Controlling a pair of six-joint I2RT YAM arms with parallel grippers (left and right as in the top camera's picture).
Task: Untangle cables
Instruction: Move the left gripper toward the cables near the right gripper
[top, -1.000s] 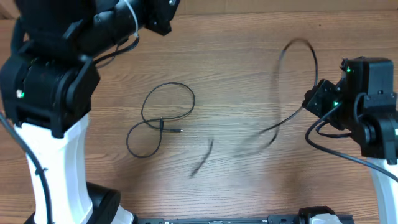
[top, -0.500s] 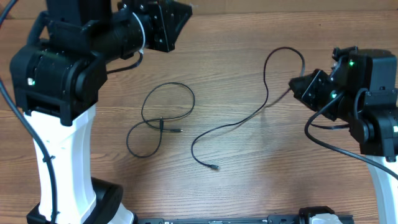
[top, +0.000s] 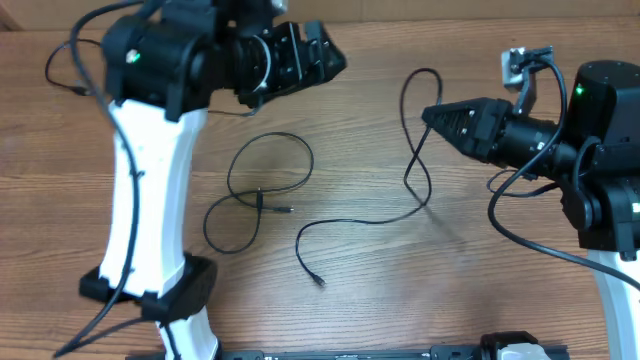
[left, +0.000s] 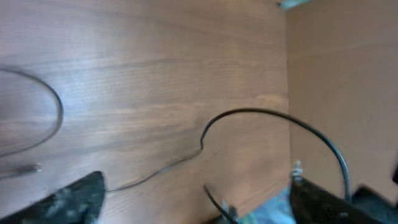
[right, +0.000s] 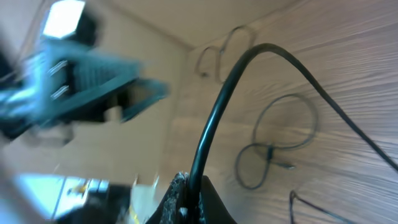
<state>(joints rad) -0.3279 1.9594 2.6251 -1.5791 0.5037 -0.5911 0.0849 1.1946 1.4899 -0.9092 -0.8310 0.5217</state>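
Black cables (top: 274, 204) with silvery tips cross a brown, wood-grained counter (top: 400, 300). The fingers (top: 455, 122) are black; behind them, black-and-white arms (top: 150, 200) carry green lights (top: 580, 92).

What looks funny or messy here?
Nothing is broken or spilled. The looped cable lies crossed over itself on the table; the held cable arches up from the shut right gripper, its far end trailing on the wood.

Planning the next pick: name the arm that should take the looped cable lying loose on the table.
Left. The left gripper is open and empty, nearer the looped cable. The right gripper is shut on the other cable and would likely have to release it first.
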